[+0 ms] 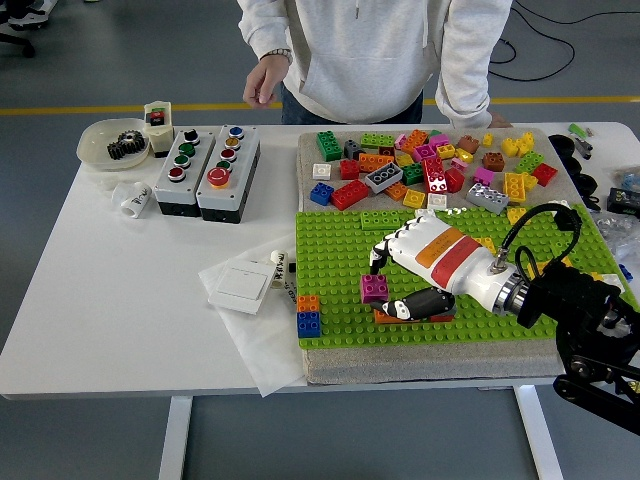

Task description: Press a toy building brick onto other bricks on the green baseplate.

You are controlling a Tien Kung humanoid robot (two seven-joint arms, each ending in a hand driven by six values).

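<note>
The green baseplate (330, 250) lies on a grey mat at the right of the table. My right hand (383, 288) reaches in from the right, low over the plate's front part, and is shut on a magenta brick (372, 290) held between fingertips and thumb. Right under the thumb an orange brick (445, 316) sits on the plate, mostly hidden; the magenta brick is at its left end, and I cannot tell whether they touch. An orange-on-blue stack (308, 314) stands at the plate's front left corner. The left arm is out of sight.
Loose bricks (430, 165) are heaped behind the plate, and a green brick (385, 219) sits on its far part. Two button boxes (205, 170), a bowl with a gear (112, 142) and a white switch plate (240, 285) lie left. A person's hand (262, 82) hangs beyond the far edge.
</note>
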